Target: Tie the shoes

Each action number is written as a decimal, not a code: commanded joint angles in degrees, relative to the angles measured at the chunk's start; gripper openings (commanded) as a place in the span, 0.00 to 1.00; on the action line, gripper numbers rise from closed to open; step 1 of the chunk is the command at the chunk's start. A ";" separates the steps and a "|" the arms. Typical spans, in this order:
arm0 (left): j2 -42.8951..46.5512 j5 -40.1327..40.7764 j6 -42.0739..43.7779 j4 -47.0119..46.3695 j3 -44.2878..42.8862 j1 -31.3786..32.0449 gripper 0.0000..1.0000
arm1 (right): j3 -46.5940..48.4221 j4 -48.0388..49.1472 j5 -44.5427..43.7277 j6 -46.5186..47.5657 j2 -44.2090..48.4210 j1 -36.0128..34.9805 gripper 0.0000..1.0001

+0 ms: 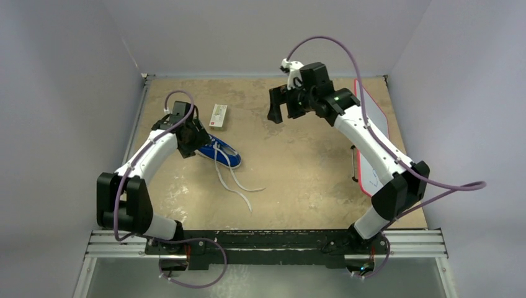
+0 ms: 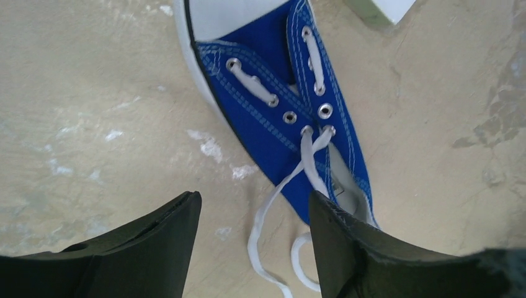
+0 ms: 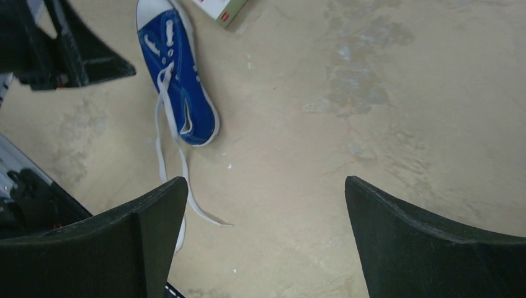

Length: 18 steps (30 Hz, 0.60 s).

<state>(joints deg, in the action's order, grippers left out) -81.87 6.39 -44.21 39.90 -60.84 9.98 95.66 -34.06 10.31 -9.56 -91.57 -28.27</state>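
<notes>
A small blue sneaker (image 1: 224,155) with a white sole lies on the table at the left. Its long white laces (image 1: 239,185) are untied and trail toward the front. My left gripper (image 1: 193,141) hovers over the shoe's toe end, open and empty. In the left wrist view the shoe (image 2: 273,118) lies ahead of the gripper (image 2: 254,197), and a loose lace (image 2: 267,217) lies on the table below the gap. My right gripper (image 1: 279,105) is open and empty, raised at the back centre, well apart from the shoe (image 3: 180,81). Its fingers (image 3: 155,217) frame bare table.
A small white box with a green edge (image 1: 218,115) lies just behind the shoe and also shows in the right wrist view (image 3: 223,7). A white board with a red rim (image 1: 372,136) lies along the table's right side. Grey walls close in the table.
</notes>
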 commanded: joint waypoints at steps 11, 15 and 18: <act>-20.03 -11.55 1.34 -15.25 -8.19 -4.08 0.85 | 1.89 -1.14 5.08 9.27 -3.29 -2.75 0.99; -24.81 -14.64 4.13 -15.15 -11.42 -3.36 0.89 | 1.20 -0.29 7.40 9.30 -4.50 -2.76 0.99; -26.00 -16.96 4.10 -15.79 -11.41 -2.68 0.90 | 0.94 0.60 7.84 9.30 -5.13 -2.76 0.99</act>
<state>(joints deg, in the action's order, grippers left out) -105.23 -4.78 -41.41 30.30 -70.67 5.80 95.88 -34.39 15.35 -1.67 -96.49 -31.11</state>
